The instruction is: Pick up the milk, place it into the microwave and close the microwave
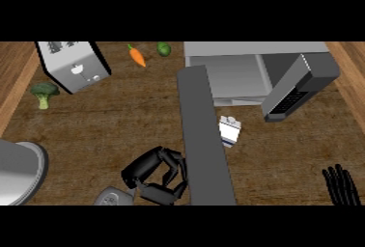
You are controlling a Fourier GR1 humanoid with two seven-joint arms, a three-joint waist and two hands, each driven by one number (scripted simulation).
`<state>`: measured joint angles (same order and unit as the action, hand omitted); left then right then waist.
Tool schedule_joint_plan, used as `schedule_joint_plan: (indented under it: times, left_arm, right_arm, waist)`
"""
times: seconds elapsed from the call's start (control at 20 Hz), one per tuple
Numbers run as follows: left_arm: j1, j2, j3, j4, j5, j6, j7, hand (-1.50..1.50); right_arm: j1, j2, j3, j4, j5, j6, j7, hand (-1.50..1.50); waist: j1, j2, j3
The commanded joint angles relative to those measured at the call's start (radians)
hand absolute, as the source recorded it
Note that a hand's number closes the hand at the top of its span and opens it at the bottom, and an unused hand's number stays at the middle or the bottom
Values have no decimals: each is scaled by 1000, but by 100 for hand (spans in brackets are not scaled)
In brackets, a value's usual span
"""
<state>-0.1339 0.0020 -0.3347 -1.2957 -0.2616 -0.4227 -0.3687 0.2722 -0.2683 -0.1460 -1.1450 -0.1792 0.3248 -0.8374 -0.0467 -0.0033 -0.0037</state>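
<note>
Milk (230, 129) upright on the counter (107, 120), just in front of the open microwave (235, 72), door (296, 89) swung right; a long grey bar just left of it; left hand (153, 176) curled, gripping nothing; right hand (342, 185) resting, fingers straight, lower-right edge.

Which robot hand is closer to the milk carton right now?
The left robot hand. It sits lower left of the milk carton, fingers curled, while the right robot hand rests open at the far lower right.

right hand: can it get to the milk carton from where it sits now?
Probably yes. The black right hand rests open at the lower right, and bare counter lies between it and the small white milk carton, beside the open microwave door.
</note>
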Motion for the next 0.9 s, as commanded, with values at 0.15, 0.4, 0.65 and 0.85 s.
schedule_joint_plan:
  times: [0.15,0.4,0.65,0.85]
  left_arm:
    - [-97,-2,-275,178,71,182,-6,150]
    - [-135,-2,-510,184,241,392,67,150]
    - [-253,-1,-626,176,365,542,144,150]
    - [-283,-1,-725,170,406,711,102,150]
  right_arm:
    - [172,-58,16,-264,-114,172,10,-150]
    - [200,-51,69,-389,-147,176,55,-150]
    - [236,-123,64,-559,-255,214,172,-150]
    - [210,-123,99,-624,-247,185,219,-150]
  waist:
    - [-12,6,1]
    - [-18,8,1]
    - [-42,11,0]
    - [-57,14,-1]
